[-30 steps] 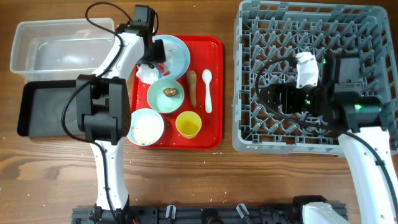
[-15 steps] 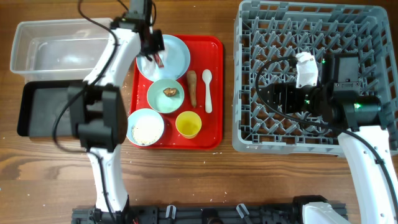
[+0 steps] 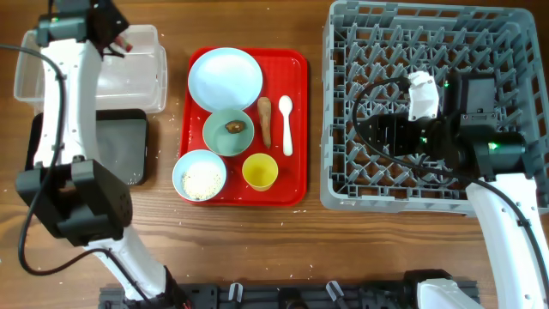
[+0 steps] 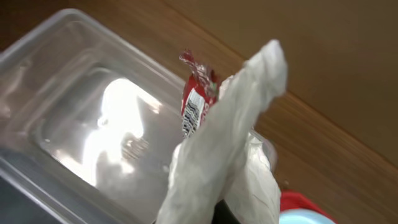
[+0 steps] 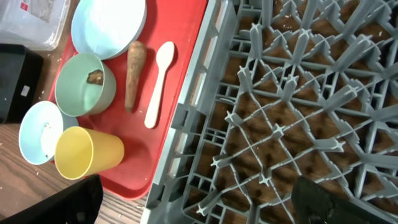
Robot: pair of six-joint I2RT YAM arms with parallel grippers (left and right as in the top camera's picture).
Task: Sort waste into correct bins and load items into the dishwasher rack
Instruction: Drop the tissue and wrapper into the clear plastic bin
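**White paper wad held over the clear tub, release to follow**

We judge the waste-sorting step to be in hand. The left gripper (image 3: 113, 33) is clenched on the crumpled white paper (image 4: 227, 143) with its small red wrapper (image 4: 194, 102). Right below the jaws lies the clear rectangular plastic tub (image 4: 62, 74), and the wad hangs close to its far rim.

The next move, as we read it, calls for parting the jaws so the wad falls inside the walls.

Just beside the tub sits the shallow black rectangular tray (image 3: 124, 150), which makes two bins. Farther from the jaws, on the red plastic tray (image 3: 296, 64), we count:

- one pale blue round plate (image 3: 225, 77)
- two bowls: a pale green bowl (image 3: 214, 142) holding one small brown lump (image 3: 233, 126), and a pale blue bowl (image 3: 178, 176) of white rice grains (image 3: 202, 180)
- one small yellow cup (image 3: 260, 172)
- one white spoon (image 3: 286, 124)
- one brown food stick (image 3: 265, 120)

Farthest off, the right gripper (image 5: 196, 186) hangs spread and empty over the one large grey pegged crate (image 3: 403, 34).
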